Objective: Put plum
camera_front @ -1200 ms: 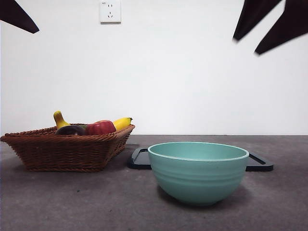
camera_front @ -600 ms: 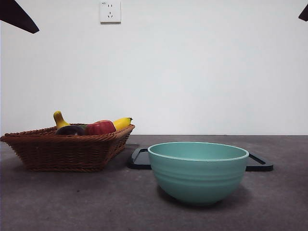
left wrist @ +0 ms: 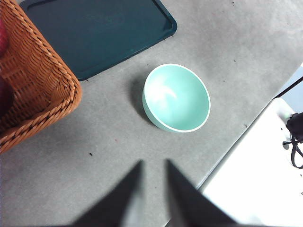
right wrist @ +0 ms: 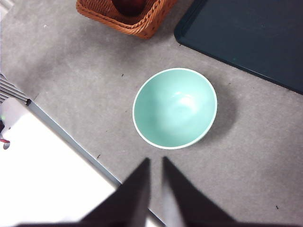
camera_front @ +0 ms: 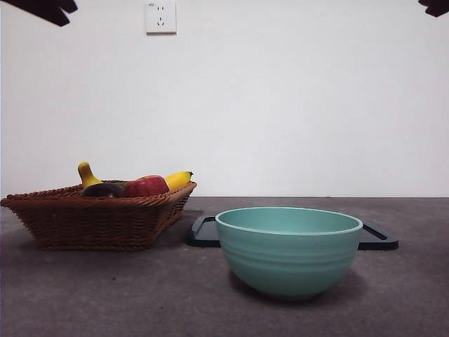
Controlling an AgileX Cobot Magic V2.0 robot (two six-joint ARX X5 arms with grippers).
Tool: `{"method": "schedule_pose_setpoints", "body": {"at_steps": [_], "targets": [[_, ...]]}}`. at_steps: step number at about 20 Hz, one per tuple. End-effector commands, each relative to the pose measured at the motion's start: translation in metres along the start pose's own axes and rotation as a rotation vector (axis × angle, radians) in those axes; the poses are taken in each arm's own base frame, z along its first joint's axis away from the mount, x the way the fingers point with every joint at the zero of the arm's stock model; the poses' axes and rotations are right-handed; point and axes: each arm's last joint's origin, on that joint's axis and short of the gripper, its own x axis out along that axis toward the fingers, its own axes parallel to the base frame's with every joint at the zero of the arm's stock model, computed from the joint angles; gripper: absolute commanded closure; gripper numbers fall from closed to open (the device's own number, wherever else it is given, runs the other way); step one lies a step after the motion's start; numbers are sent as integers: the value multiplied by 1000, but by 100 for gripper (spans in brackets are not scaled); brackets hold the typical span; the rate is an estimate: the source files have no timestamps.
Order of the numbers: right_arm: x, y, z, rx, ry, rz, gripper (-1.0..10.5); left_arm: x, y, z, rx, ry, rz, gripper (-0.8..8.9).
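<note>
The plum (camera_front: 103,189) is a dark, almost black fruit lying in the brown wicker basket (camera_front: 84,219) at the left, beside a red apple (camera_front: 146,186) and a yellow banana (camera_front: 177,179). In the left wrist view only its dark edge (left wrist: 4,97) shows inside the basket (left wrist: 40,80). My left gripper (left wrist: 154,164) hangs high above the table near the teal bowl (left wrist: 176,98), its jaws nearly together with nothing between them. High over the bowl (right wrist: 174,107), my right gripper (right wrist: 155,160) is also shut and empty. In the front view both arms show only as black tips at the top corners.
The teal bowl (camera_front: 289,249) stands at the front centre. Behind it lies a flat dark tray (camera_front: 379,239), next to the basket. A dark red fruit (right wrist: 129,4) shows in the basket's corner (right wrist: 142,26). The table's white edge (right wrist: 57,156) runs close to the bowl.
The right arm has risen from the upper right until only a tip shows at the corner. The left arm has stayed where it was. The fruit, bowl and tray have not moved.
</note>
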Motion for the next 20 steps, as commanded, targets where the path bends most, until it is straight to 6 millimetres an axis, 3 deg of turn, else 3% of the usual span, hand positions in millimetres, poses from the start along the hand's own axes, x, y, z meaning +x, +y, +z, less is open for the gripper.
{"method": "schedule_pose_setpoints", "body": {"at_steps": [1,15,18,20], "targets": [[-2,3,3,-29,-14,10,941,-1,-1,4,13,-12,-8,806],[-2,3,5,-36,-34,15,941,-2,-2,4,19,-22,-8,806],[-2,3,5,-36,-34,15,941,-18,-5,6,140,-139,30,807],[-2,3,5,-36,-34,15,941,-41,-5,12,206,-349,153,807]]}}
